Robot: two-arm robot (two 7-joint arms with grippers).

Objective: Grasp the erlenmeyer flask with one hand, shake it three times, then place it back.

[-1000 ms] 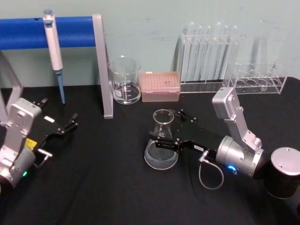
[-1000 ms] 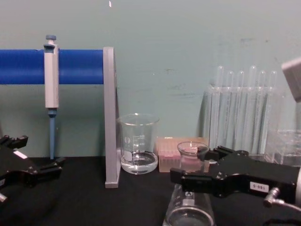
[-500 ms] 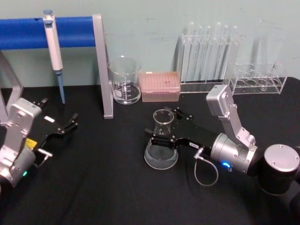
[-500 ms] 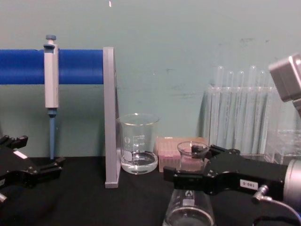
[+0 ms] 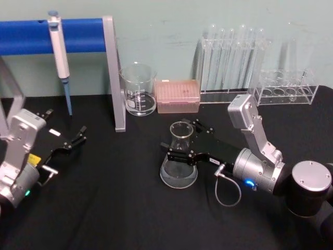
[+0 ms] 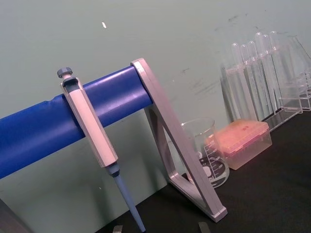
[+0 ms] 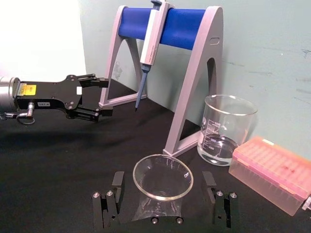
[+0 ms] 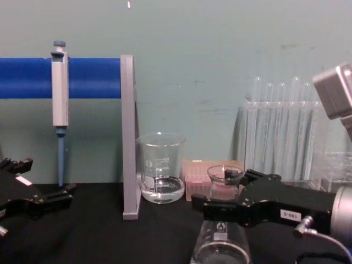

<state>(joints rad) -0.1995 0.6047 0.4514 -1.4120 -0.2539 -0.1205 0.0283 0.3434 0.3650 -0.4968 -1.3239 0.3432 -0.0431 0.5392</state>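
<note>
Fingers (image 7: 115, 187) of the right gripper (image 5: 183, 141) stand apart, one on each side of the neck of the erlenmeyer flask (image 5: 179, 175). The right wrist view shows a small gap between the glass and each finger, so nothing is clamped yet. Compared with one second ago, this gripper has come a little more forward, and the fingers now reach fully past the neck. In the last half second it hardly moves any more. The flask itself has not shifted: it stands upright on the black worktop (image 5: 114, 208), in front of the beaker (image 5: 138, 89) and the pink box (image 5: 178, 96), well apart from both.

I judge that the approach is finished and the closing of the fingers on the neck is the next step. No lift and no shake is done yet.

The left gripper (image 5: 74, 140) rests parked on the left side of the worktop, its fingers parted, far from the flask.
</note>
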